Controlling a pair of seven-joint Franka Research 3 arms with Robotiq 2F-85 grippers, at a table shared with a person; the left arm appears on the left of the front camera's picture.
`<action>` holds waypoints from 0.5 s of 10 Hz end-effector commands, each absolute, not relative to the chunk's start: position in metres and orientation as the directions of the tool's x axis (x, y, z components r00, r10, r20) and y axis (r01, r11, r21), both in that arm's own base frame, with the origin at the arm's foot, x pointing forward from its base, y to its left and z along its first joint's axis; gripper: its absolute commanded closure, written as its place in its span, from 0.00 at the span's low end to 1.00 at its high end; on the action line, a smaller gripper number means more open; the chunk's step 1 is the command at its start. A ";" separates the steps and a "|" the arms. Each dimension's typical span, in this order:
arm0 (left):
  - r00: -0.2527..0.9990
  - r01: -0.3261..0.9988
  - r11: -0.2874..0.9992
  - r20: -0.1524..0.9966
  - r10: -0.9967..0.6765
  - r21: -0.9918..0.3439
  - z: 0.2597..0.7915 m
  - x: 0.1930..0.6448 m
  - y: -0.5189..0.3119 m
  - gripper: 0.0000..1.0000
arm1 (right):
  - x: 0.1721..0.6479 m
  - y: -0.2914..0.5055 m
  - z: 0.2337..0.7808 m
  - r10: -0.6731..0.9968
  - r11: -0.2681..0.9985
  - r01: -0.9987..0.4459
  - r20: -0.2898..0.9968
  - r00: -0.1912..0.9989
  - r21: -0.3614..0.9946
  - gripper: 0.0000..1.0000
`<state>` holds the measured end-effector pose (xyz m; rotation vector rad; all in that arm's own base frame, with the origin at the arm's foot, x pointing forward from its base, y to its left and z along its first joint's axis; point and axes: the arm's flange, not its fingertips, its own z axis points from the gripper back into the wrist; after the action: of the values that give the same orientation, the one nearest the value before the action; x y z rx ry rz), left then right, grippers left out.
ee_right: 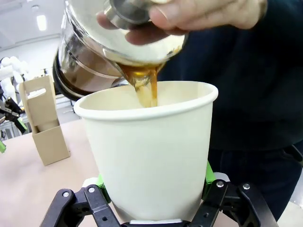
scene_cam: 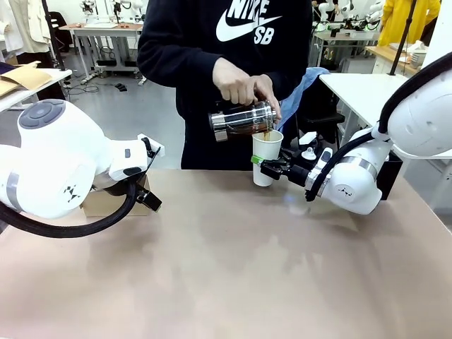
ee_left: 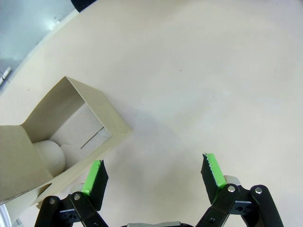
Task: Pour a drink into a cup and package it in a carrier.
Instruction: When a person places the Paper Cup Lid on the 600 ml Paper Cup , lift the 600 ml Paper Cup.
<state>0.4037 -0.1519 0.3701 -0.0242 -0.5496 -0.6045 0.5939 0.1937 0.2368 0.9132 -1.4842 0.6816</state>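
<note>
Drink (ee_right: pixel 147 90): it ran in a thin brown stream out of the tilted press pot (scene_cam: pixel 241 120) into the cup (scene_cam: pixel 267 157), right above your right pincer (scene_cam: pixel 263 167). The person's hand (scene_cam: pixel 240 83) gripped the pot at its lid end. In the right wrist view the pot's lip hung just over the cup's far rim; I couldn't tell whether they touched.

You had the right pincer clamped on the cup, low on its wall, with green pads (ee_right: pixel 101 183) on both sides. The cup was upright with its rim level. I couldn't tell whether its base met the table (scene_cam: pixel 233 268). The person's body was close behind the cup, so there was little room beyond the fingertips.

From that pincer the carrier (ee_right: pixel 47 142) stood well off across the table, upright, with its handle panel and cut-out on top.

Your left pincer (ee_left: pixel 155 171) had its jaws wide apart with nothing between them, and it hovered over bare tabletop. In the left wrist view the carrier's open top edge lay just beside one finger (ee_left: pixel 97 174), tight on that side. Open tabletop stretched ahead of the fingertips and off the other finger. The wide stretch of table between your two pincers was free.
</note>
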 end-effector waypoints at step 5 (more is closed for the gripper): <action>0.684 0.546 0.827 0.498 -0.532 0.134 0.370 0.404 -0.152 0.00 | 0.594 0.195 0.239 -0.155 0.515 -0.853 0.988 0.005 0.085 0.20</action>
<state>0.4037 -0.1519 0.3701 -0.0242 -0.5496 -0.6045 0.5939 0.1936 0.2366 0.9130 -1.4840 0.6813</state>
